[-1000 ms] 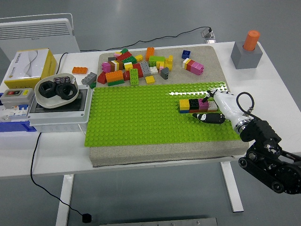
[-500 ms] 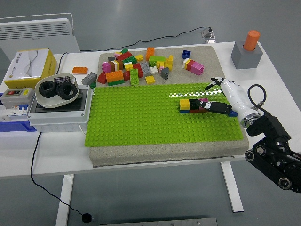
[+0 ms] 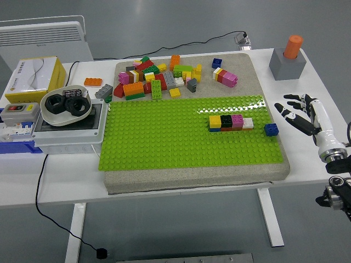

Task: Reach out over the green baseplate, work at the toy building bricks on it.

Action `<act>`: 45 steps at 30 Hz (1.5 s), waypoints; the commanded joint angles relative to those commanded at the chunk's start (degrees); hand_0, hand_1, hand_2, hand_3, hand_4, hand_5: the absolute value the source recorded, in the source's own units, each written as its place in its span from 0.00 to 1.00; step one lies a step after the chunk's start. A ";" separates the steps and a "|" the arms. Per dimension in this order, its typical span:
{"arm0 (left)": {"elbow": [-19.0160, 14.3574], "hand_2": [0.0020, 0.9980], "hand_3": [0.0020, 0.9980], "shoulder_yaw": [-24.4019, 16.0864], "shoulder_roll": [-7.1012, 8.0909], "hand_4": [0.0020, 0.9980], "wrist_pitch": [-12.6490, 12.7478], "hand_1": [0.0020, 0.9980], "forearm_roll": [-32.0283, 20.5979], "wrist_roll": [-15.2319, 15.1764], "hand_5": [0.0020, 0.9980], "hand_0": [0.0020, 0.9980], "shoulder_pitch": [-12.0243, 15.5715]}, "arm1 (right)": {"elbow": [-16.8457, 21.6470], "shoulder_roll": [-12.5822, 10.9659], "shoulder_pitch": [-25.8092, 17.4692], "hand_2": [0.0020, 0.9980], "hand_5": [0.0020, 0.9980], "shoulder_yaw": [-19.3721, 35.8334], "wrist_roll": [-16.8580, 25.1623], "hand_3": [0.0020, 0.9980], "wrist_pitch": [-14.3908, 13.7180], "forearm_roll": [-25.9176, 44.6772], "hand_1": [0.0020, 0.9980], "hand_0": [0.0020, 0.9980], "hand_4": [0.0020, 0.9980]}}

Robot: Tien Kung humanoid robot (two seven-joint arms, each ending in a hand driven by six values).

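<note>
Brick row (image 3: 231,121): yellow, black, pink and white bricks joined, lay on the green baseplate (image 3: 159,142) toward its right side, long axis running left to right. Blue brick (image 3: 271,129): just right of the row. Right hand (image 3: 299,113): beyond the baseplate's right edge, fingers spread, empty.

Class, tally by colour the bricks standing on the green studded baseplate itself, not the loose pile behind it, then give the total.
Yellow brick: 1
Black brick: 1
Pink brick: 1
White brick: 1
Blue brick: 2
Red brick: at least 1
Total: at least 7
</note>
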 joint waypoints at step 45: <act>0.00 0.66 0.76 0.64 -0.13 0.93 2.47 0.69 1.30 -0.85 0.95 0.72 -1.20 | -0.20 0.59 -0.50 0.63 0.38 2.10 2.02 0.63 0.59 27.30 0.52 0.64 0.82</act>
